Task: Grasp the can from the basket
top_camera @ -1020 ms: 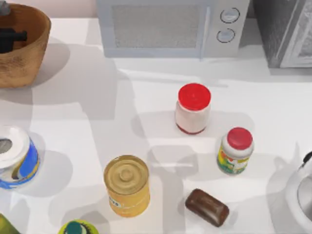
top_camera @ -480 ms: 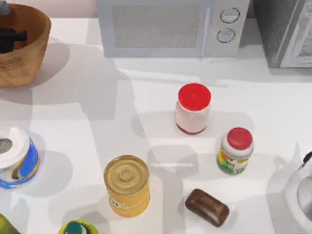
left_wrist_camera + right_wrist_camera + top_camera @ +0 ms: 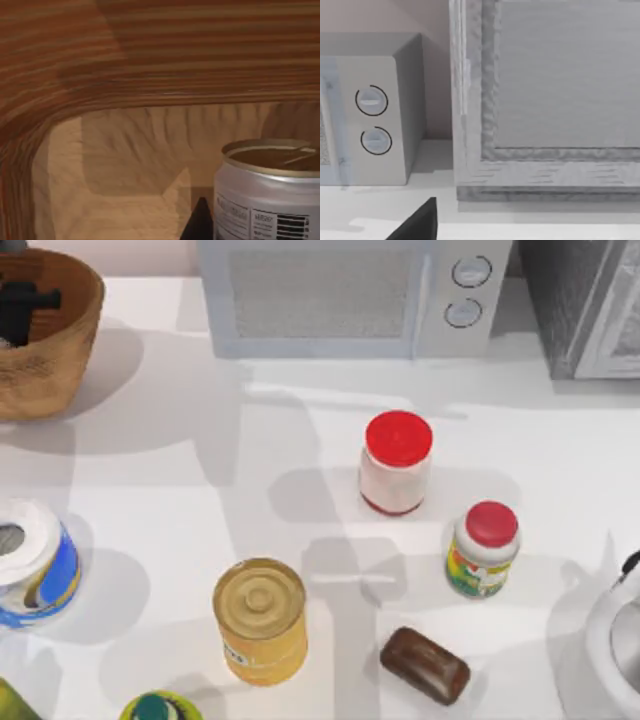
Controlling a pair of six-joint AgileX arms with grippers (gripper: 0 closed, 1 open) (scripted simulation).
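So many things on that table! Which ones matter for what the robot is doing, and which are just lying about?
In use:
basket
can, inside the basket
left gripper, over the basket

Lying about:
microwave
red-lidded jars
yellow can
blue-and-white can
brown bar

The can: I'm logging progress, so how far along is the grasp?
Done: the left tool is down inside the basket. In hand: the left wrist view shows it closed on the can, which is starting to lift off the basket floor. Left: lifting it the rest of the way out. The right arm is parked near the microwave.
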